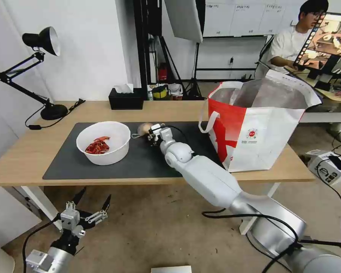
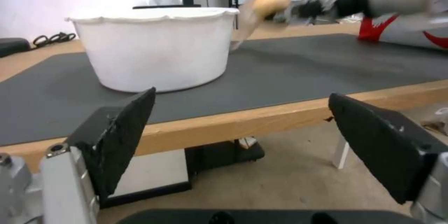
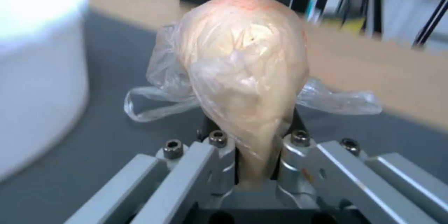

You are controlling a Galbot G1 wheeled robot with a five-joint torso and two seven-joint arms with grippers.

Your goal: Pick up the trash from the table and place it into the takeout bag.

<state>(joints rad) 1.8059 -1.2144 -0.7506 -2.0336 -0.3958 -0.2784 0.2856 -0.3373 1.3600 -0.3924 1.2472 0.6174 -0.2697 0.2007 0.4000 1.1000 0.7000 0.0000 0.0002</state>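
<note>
- I see the right gripper reached out over the dark grey mat, its fingers clenched on the clear bag around a beige lump.
- The bagged lump sits at the gripper's tip, just beside the white bowl. In the left wrist view it shows above the level of the bowl's rim, so I read it as lifted off the mat.
- Loose plastic loops of the bag hang out to either side of the lump.
- The white bowl rests on the mat with red shells inside.
- The takeout bag stands upright on the right end of the worktop, mouth open, foil lining visible, partly on the mat's right edge, well apart from the held lump.
- My left gripper is held in front of the worktop's front edge, at about table-top height, fingers spread wide and holding nothing.
- A black tissue box and a desk lamp stand along the back of the worktop.
</note>
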